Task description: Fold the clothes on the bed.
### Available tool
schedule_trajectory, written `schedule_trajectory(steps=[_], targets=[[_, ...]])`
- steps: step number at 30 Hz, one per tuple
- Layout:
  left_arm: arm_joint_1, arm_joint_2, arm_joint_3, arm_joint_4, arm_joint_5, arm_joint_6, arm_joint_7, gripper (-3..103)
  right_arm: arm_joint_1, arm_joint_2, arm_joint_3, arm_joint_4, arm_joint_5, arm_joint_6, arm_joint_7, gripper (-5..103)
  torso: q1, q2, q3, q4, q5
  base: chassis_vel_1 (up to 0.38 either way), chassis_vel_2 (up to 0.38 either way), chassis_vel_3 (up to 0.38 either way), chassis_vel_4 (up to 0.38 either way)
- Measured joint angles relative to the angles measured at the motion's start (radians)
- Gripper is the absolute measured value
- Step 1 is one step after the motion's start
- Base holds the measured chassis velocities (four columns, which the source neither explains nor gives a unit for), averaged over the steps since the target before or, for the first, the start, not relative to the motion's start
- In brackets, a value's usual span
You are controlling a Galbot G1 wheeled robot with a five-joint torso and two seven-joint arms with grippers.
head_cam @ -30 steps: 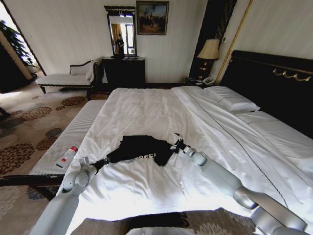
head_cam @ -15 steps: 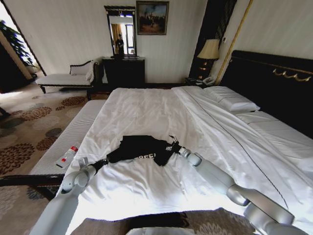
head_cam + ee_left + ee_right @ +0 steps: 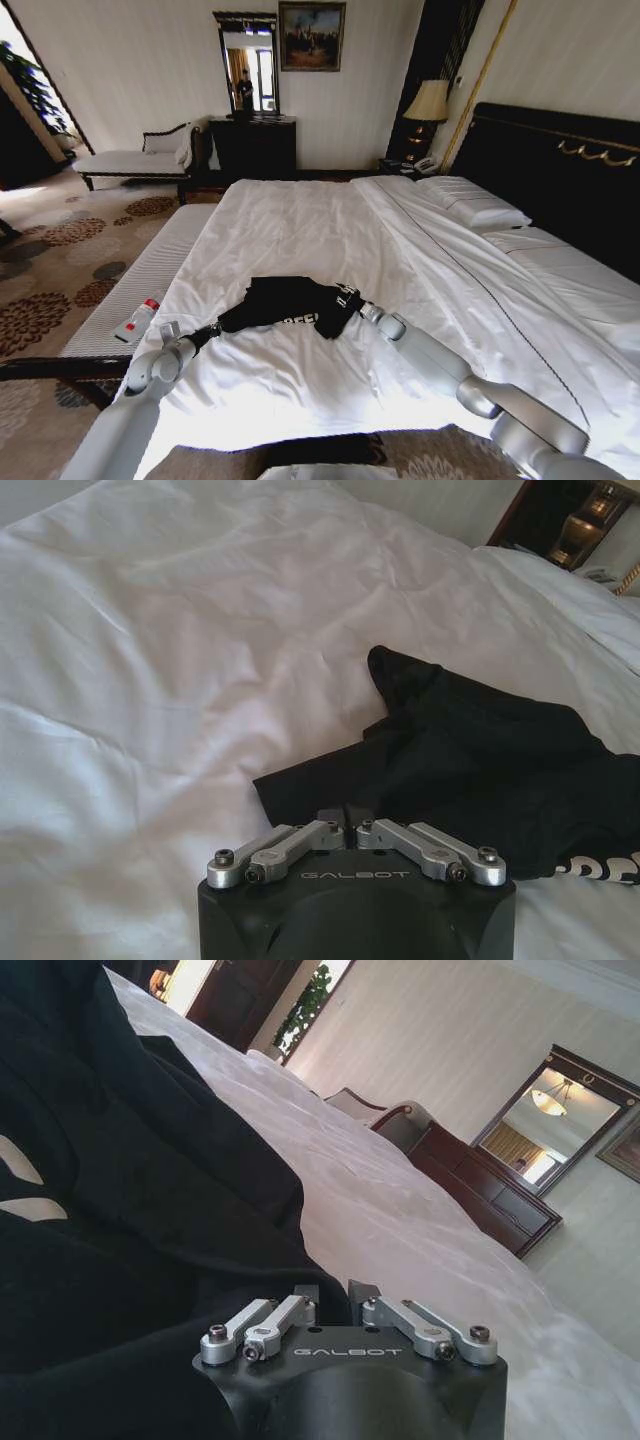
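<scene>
The left gripper is pinched onto, and the right gripper is closing on, the black short-sleeved T-shirt of soft cloth (image 3: 287,304), which lies bunched on the white duvet (image 3: 300,230) of the large double bed with the dark wooden frame (image 3: 560,170), near the duvet's foot end; the left gripper (image 3: 214,327) sits at the shirt's edge nearest the padded bench with pale ribbed upholstery (image 3: 150,275), its fingers (image 3: 345,813) drawn narrow over a corner of black fabric; the right gripper (image 3: 352,301) meets the shirt's opposite side, toward the white pillows (image 3: 475,205), and its wrist view shows the fingers (image 3: 330,1295) still slightly apart with dark cloth beside them. Judging from this, each arm is to hold one side so the garment can be handled from both ends at once, probably to bring one half over the other; white lettering (image 3: 301,319) shows along the shirt's near edge, so the chest print faces up. Loose folds suggest that the cloth is not yet flat.
</scene>
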Motion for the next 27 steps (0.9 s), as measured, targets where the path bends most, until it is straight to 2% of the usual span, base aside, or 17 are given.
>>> schedule_trajectory(steps=[4,12,18,20,22,24,26,27], targets=[[-0.003,0.000,-0.005,-0.003,-0.003,-0.003,-0.001,1,-0.009,-0.001,0.008,0.007,-0.012,0.009,0.000,2,0.000,0.000,0.000,0.0000,0.0000,0.000,0.000,0.000,0.000],[-0.021,0.009,-0.009,-0.016,-0.032,-0.032,-0.027,1,-0.054,-0.016,0.081,0.088,-0.024,0.015,0.008,0,0.000,0.000,0.000,-0.0002,0.0002,0.000,0.000,0.000,0.000],[-0.061,0.030,-0.068,-0.113,-0.146,-0.053,-0.090,1,-0.124,-0.055,0.267,0.335,-0.050,-0.019,0.107,0,0.000,0.000,0.000,0.0001,-0.0002,0.000,0.000,0.000,0.000],[-0.082,0.050,-0.124,-0.198,-0.207,-0.054,-0.115,1,-0.172,-0.073,0.389,0.450,-0.067,-0.036,0.141,0,0.000,0.000,0.000,0.0002,-0.0001,0.000,0.000,0.000,0.000],[-0.088,0.057,-0.139,-0.221,-0.226,-0.053,-0.123,1,-0.188,-0.081,0.422,0.481,-0.066,-0.043,0.153,0,0.000,0.000,0.000,-0.0001,-0.0001,0.000,0.000,0.000,0.000],[-0.108,0.089,-0.187,-0.295,-0.293,-0.053,-0.152,1,-0.238,-0.108,0.502,0.576,-0.032,-0.049,0.182,0,0.000,0.000,0.000,-0.0003,0.0003,0.000,0.000,0.000,0.000],[-0.114,0.101,-0.203,-0.319,-0.312,-0.053,-0.161,1,-0.256,-0.118,0.529,0.613,-0.012,-0.049,0.186,0,0.000,0.000,0.000,-0.0003,0.0002,0.000,0.000,0.000,0.000],[-0.120,0.120,-0.229,-0.361,-0.352,-0.052,-0.178,1,-0.288,-0.135,0.572,0.676,0.030,-0.051,0.187,0,0.000,0.000,0.000,-0.0001,0.0001,0.000,0.000,0.000,0.000]])
